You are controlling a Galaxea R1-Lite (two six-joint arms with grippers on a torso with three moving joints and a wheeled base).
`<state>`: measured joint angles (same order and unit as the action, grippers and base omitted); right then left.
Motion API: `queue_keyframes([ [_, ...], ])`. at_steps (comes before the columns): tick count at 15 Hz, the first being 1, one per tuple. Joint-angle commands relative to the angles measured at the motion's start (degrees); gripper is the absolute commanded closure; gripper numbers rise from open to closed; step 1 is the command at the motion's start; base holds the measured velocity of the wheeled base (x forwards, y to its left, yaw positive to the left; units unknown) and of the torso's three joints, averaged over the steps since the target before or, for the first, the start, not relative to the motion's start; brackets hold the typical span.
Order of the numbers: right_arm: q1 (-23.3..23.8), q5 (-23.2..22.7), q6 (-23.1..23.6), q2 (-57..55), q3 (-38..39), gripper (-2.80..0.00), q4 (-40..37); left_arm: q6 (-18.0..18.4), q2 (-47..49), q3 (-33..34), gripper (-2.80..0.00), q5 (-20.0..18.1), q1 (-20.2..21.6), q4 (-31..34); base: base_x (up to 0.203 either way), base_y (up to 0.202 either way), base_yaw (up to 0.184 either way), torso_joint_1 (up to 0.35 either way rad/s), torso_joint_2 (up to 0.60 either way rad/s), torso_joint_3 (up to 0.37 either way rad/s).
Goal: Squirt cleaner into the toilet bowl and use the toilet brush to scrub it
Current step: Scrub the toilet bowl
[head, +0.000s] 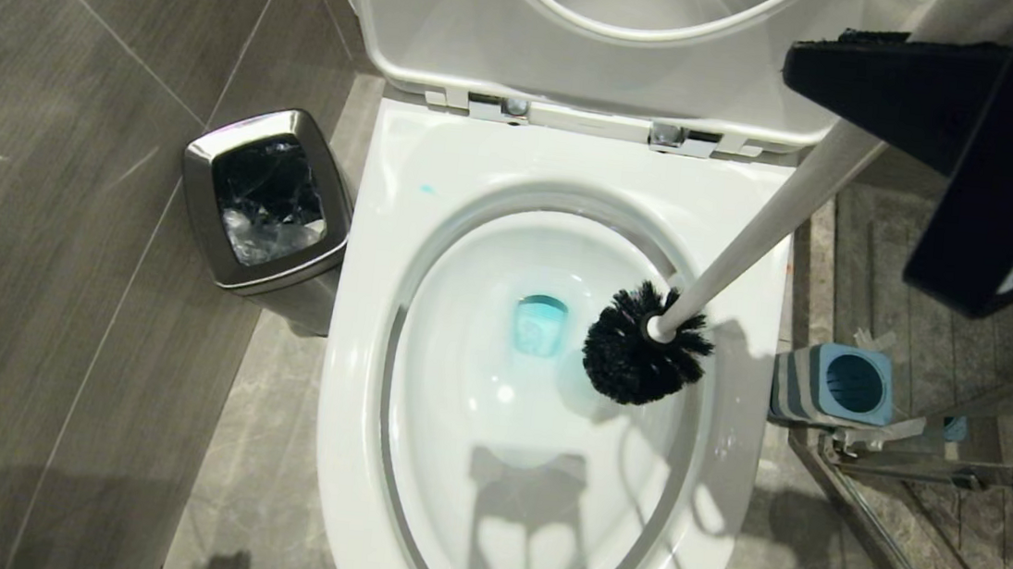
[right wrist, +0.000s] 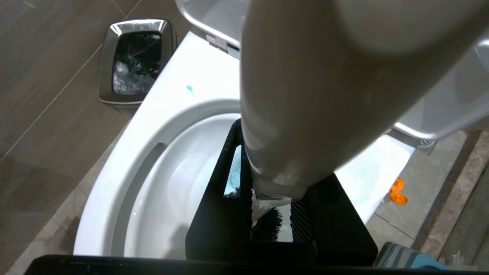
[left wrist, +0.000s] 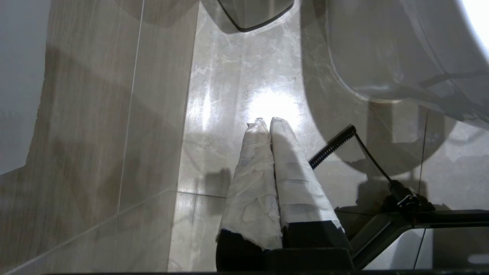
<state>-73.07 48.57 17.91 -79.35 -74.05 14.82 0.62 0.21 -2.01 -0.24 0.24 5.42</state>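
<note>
While the right gripper point(head: 868, 105) clamps the upper end of the long slim white plastic toilet brush point(head: 650, 336), pinching the handle between its black fingers at about two o'clock in the head view, the round black bristle head hangs inside the large glossy white ceramic toilet bowl point(head: 374, 309), just at three o'clock of the turquoise-blue cleaner point(head: 540, 325) pooled at the drain. Whether the bristles touch the porcelain cannot be told. A small teal spot point(head: 425, 189) lies on the flat rim at ten o'clock.

Scrubbing seems to be the step in hand. To do it well, the head should probably be pressed into the tinted water first, then swept round the wall in steady circles, with the handle kept slanted and clear of the raised white plastic seat and lid point(head: 586, 41). A slack grip would likely let the handle twist.

Grey stone tiles point(head: 56, 232) cover the floor. A small square steel bin point(head: 265, 201) stands at nine o'clock of the bowl, and a squat blue-and-grey square holder point(head: 836, 383) at three o'clock. Low beside the bowl, the left gripper point(left wrist: 266, 121) hangs idle, its taped fingers pressed together.
</note>
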Motion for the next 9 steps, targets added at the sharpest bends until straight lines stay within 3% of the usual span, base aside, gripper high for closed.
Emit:
queue_keyframes([
  [1,0.47,0.21,0.11,-3.28,-2.69,0.00,0.15,-0.01,-0.03,-0.01,0.00,-0.02,0.02,0.02,0.000,0.000,0.000,0.000,0.00,0.000],
  [9,0.62,-0.67,-0.04,-5.55,-4.09,0.00,0.17,-0.09,-0.03,-0.01,0.00,0.16,0.02,0.02,0.000,0.000,0.000,0.000,0.00,0.000],
])
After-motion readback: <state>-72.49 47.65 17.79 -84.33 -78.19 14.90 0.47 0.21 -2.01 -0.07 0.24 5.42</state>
